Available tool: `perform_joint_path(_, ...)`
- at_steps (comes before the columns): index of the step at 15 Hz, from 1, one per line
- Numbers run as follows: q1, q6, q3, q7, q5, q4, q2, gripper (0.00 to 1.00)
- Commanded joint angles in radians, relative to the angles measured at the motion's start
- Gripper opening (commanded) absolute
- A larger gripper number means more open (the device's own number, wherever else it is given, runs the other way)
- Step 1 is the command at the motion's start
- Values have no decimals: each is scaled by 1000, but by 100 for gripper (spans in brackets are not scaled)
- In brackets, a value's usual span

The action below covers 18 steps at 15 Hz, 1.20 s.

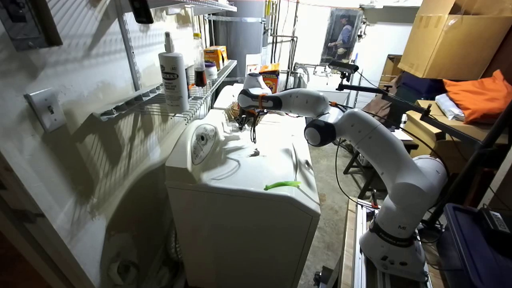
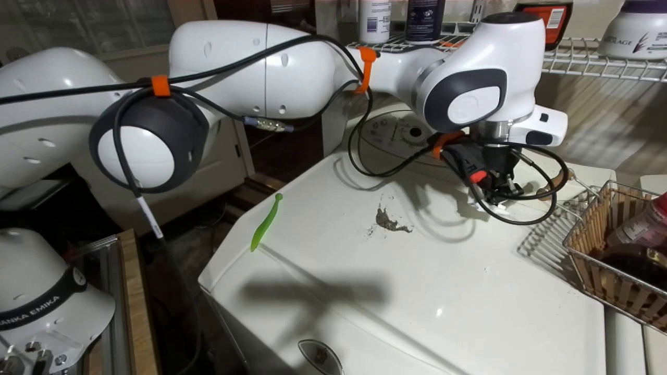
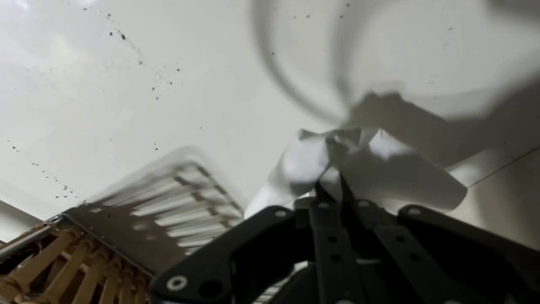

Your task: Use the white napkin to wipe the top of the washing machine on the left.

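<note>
The gripper [image 3: 341, 199] is pinching the napkin [image 3: 375, 177] over the washer's top [image 2: 458, 276], near the basket [image 2: 609, 286].
Its jaws are holding the bunched middle; whether the napkin is touching the top is not showing. It is probably handling as light, soft and easily torn, so gripping the gathered centre is likely suiting it, leaving both flaps free for wiping. The robot base [image 1: 394, 256] is bearing "FRANKA EMIKA"; a bottle [image 1: 174, 82] is showing what looks like "OLEX"; a jar [image 2: 638, 39], a word ending "LAGE".

Domestic-looking laundry room: washing machine [image 1: 246, 218], wire shelf [image 2: 578, 61] holding white bottle [image 1: 174, 82], grey tank [image 1: 236, 44], pipes [image 1: 285, 36], cardboard box [image 1: 464, 48].
</note>
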Motion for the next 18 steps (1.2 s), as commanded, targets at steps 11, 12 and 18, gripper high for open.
perform_joint_path(11, 44, 95, -51, 73, -11, -26, 8, 77)
perform_joint_path(12, 55, 91, -59, 81, -17, -33, 1, 84)
perform_joint_path(18, 85, 10, -74, 79, -11, -61, -35, 100)
